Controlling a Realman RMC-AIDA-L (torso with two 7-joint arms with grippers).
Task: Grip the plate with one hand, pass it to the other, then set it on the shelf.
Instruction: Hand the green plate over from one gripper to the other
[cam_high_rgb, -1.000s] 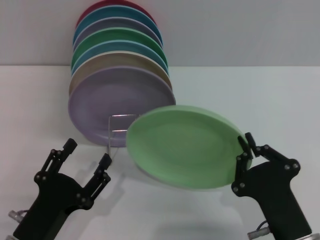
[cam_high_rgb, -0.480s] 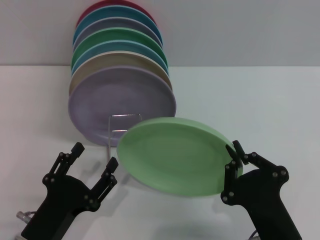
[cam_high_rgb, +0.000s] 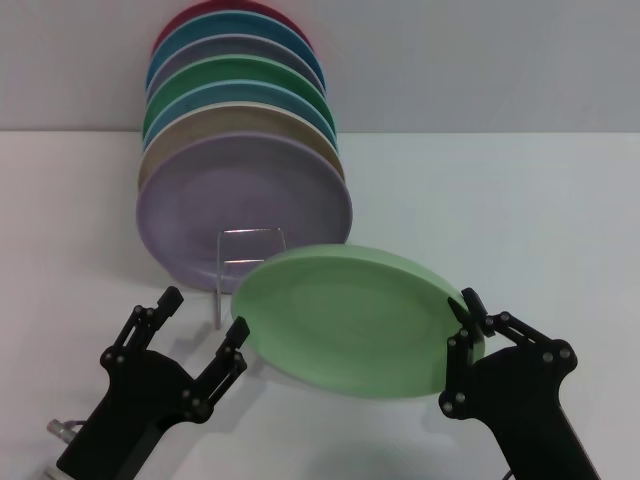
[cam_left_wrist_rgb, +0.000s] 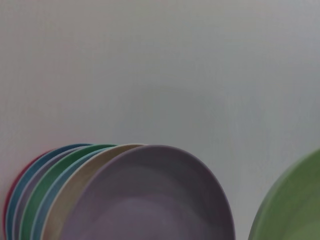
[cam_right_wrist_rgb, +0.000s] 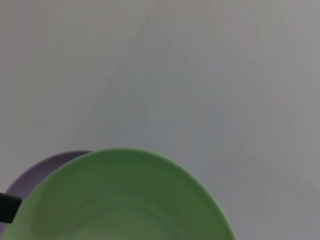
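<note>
The light green plate (cam_high_rgb: 350, 318) hangs tilted above the table, held at its right rim by my right gripper (cam_high_rgb: 466, 318), which is shut on it. It also shows in the right wrist view (cam_right_wrist_rgb: 125, 200) and at the edge of the left wrist view (cam_left_wrist_rgb: 295, 205). My left gripper (cam_high_rgb: 205, 318) is open just left of the plate's left rim, one fingertip close to the rim, not closed on it. The silver wire shelf (cam_high_rgb: 250, 240) stands behind the plate, in front of the lavender plate (cam_high_rgb: 240, 205).
Several plates stand leaning in a row at the back left: dark red, blue, grey-purple, darker green (cam_high_rgb: 240, 85), teal, beige, then lavender at the front. The white table (cam_high_rgb: 520, 200) stretches to the right.
The right gripper has carried the green plate to the left. The left gripper has moved right and down, its fingers now near the plate's left rim.
</note>
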